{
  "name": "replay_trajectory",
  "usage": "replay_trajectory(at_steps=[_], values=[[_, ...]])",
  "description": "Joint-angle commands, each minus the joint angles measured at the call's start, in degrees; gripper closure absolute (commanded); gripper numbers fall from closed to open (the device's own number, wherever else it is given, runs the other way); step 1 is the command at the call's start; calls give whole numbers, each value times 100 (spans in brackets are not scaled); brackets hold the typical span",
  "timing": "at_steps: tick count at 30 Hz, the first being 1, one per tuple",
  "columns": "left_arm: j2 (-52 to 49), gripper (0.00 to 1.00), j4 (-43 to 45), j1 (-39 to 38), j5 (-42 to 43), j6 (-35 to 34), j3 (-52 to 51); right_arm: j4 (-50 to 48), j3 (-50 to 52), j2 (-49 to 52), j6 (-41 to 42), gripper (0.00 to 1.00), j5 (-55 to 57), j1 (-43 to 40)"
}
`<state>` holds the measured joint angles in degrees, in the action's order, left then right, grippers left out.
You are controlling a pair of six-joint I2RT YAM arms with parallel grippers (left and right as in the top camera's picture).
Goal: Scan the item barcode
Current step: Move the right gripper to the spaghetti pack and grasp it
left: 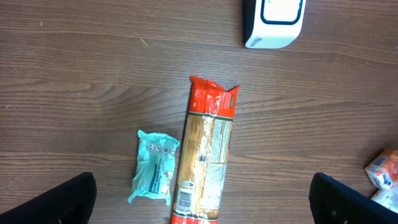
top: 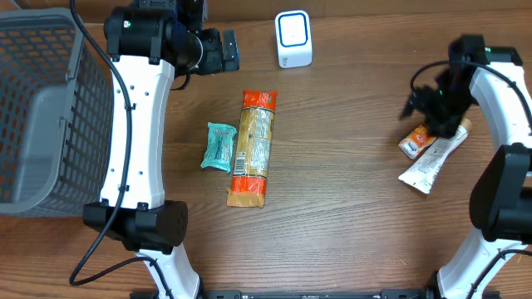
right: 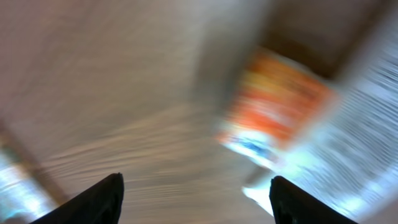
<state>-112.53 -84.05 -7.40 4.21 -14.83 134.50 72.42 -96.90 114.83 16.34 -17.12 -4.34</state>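
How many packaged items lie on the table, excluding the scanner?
4: teal packet and long pasta pack side by side at centre; small orange pack and white tube together at right. More may be hidden.

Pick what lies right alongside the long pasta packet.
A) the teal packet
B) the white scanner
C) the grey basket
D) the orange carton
A: the teal packet lies close along one long side of the pasta packet, as the overhead and left wrist views both show.

Both the left arm (top: 137,133) and right arm (top: 509,91) are white shells with chunky black joints, thin black cables (top: 125,100) running alongside. Fingers (left: 62,202) look black too, I think, though the right wrist view's pretty blurry.
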Motion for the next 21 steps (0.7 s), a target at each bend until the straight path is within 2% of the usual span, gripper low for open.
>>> replay_trajectory(at_steps=[1,10,15,21], values=[[-39,0,7,-2,-20,68,-20,-328,-212,-256,-398,21,-1281,496],[-39,0,7,-2,-20,68,-20,-1799,-55,372,789,21,-1480,2234],[-39,0,7,-2,-20,68,-20,-2015,-55,811,1056,17,-1526,3025],[-39,0,7,-2,-17,68,-20,-2334,-55,1141,1121,11,-1674,3539]])
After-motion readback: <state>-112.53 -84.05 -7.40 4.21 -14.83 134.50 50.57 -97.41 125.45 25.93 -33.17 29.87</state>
